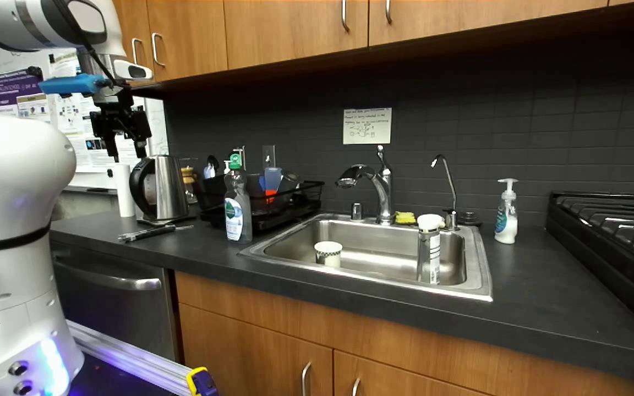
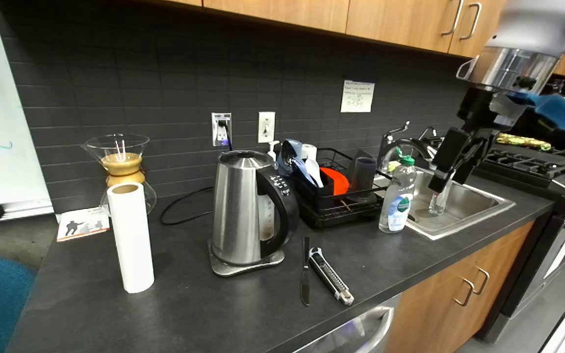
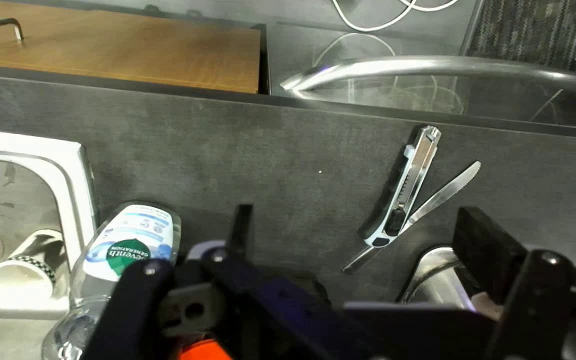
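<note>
One box cutter near the front edge of the surface, lower than a wide, empty pincer.
Between kettle and front edge, just beside a table knife, with contact hard to judge; for a sound grip, probably best to set the pincer across the narrow body at mid-length, descend slowly and avoid the table knife.

On the clear bottle, the label reads "seventh GENERATION", and "SCHOOL" shows on a purple poster.
</note>
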{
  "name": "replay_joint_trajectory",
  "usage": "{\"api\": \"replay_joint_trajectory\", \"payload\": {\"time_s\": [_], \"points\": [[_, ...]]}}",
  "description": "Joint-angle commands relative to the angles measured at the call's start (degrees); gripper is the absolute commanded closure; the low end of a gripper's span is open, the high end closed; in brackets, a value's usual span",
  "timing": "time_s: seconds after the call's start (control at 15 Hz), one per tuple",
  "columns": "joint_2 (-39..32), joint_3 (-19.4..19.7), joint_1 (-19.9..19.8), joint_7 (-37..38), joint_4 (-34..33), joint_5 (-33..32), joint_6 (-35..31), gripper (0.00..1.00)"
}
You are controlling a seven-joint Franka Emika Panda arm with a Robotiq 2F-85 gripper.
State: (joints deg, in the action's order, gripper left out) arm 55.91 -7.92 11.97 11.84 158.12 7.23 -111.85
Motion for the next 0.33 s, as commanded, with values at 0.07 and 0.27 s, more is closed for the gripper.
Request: {"api": "replay_joint_trajectory", "payload": {"time_s": [0.07, 0.27], "points": [[4.7, 1.0, -1.8, -1.9, 0.5, 0.8, 5.1, 0.0], [6.7, 1.1, -3.0, -1.4, 0.7, 1.0, 6.3, 0.0]]}}
